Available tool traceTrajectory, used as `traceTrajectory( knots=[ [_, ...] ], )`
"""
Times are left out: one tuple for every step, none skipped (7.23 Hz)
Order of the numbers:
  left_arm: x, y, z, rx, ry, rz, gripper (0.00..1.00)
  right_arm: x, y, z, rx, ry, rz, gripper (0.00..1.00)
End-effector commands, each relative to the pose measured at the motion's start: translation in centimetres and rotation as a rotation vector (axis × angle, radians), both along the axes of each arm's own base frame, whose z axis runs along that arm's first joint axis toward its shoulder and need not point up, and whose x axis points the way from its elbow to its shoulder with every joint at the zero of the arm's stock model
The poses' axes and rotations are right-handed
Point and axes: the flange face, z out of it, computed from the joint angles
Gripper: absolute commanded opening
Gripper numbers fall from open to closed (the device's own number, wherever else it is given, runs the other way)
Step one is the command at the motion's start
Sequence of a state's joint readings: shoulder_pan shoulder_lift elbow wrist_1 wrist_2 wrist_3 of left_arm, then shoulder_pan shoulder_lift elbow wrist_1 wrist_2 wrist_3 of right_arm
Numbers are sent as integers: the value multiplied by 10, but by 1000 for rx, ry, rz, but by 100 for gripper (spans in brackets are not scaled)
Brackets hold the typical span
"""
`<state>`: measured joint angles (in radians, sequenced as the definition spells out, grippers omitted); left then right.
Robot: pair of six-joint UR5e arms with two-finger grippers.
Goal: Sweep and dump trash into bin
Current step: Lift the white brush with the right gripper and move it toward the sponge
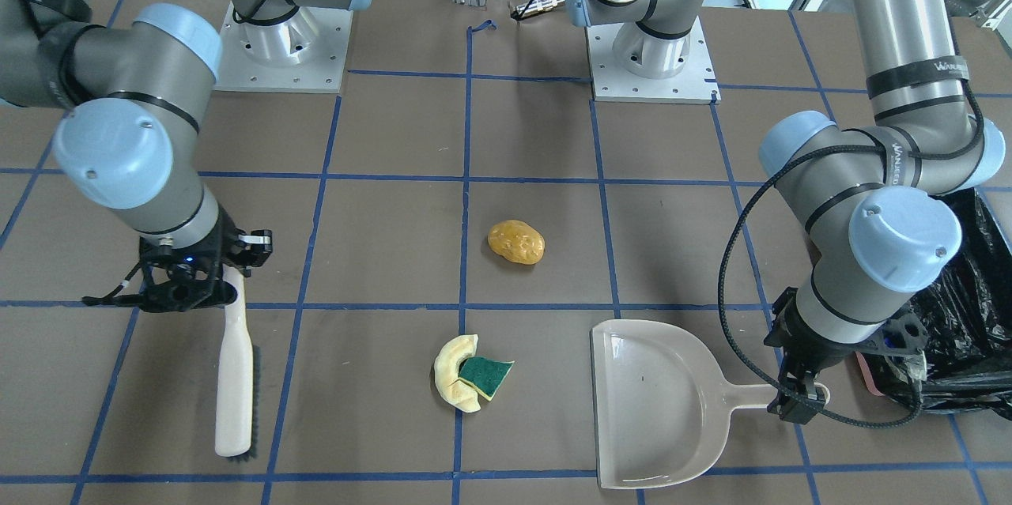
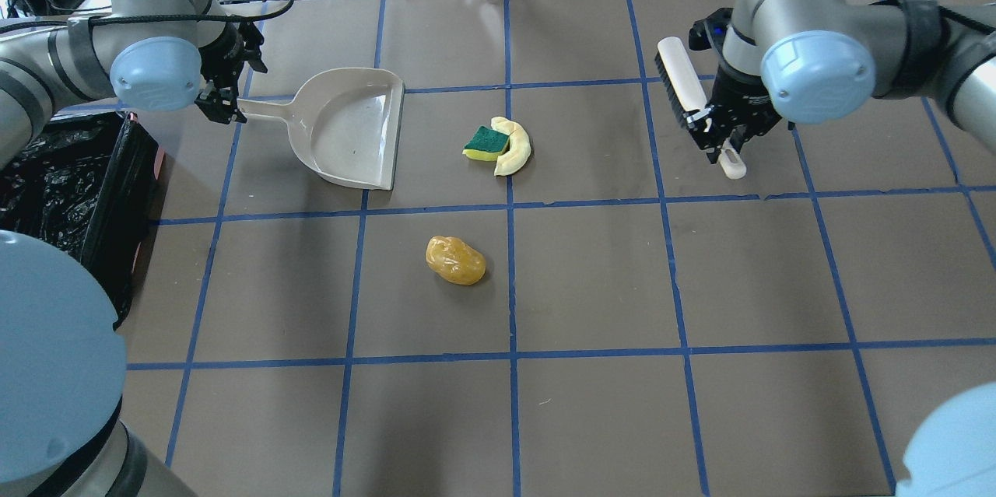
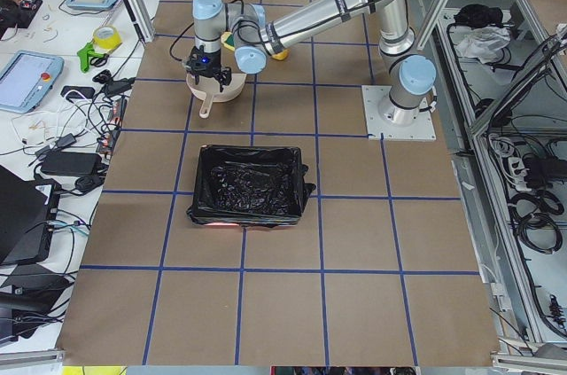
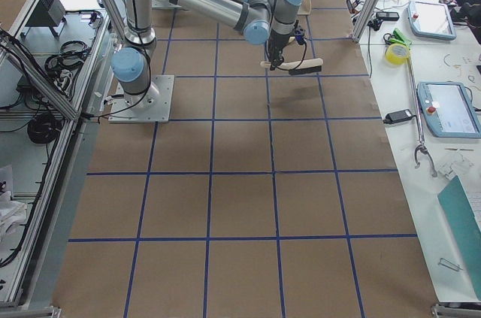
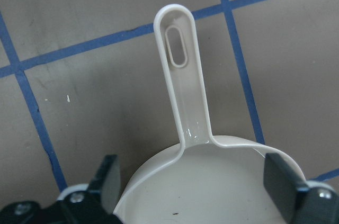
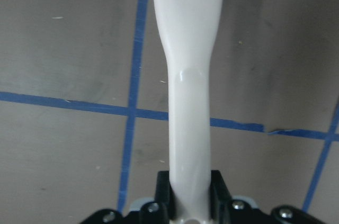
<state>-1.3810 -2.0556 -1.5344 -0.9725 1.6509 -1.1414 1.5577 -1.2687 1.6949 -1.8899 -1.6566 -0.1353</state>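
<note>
Trash (image 2: 486, 142) unswept, dustpan (image 2: 350, 127) ungripped
Left tool (image 5: 195, 176) spread over handle (image 5: 180, 91); right tool (image 6: 190, 195) pinches brush (image 1: 235, 378); sweeping could shove loose pan.

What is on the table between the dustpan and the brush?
In the overhead view, the green sponge piece and the yellow crescent slice, touching each other, lie between the dustpan and brush.

Wide open table (image 2: 591, 279) all around the potato-like lump (image 2: 455, 260), well apart from everything else. Clear gap between dustpan (image 2: 350, 127) mouth and sponge piece (image 2: 486, 143), backed by the touching crescent slice (image 2: 520, 148). Hemmed on the robot's right by the brush (image 2: 678, 81), on its left by the bin (image 2: 117, 194) near the dustpan handle
</note>
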Motion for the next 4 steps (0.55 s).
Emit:
traceTrajectory(
  knots=[
    [17,-10,-26,17,-13,27,97,100,20,-24,17,-9,-105,11],
    [21,-13,-38,24,-10,36,97,135,30,-32,38,-48,-106,10],
    [23,-20,-43,1,-14,42,96,156,39,-35,43,-47,-108,9],
    [25,-25,-45,-7,-8,81,96,180,49,-44,62,-51,-110,7]
  ],
)
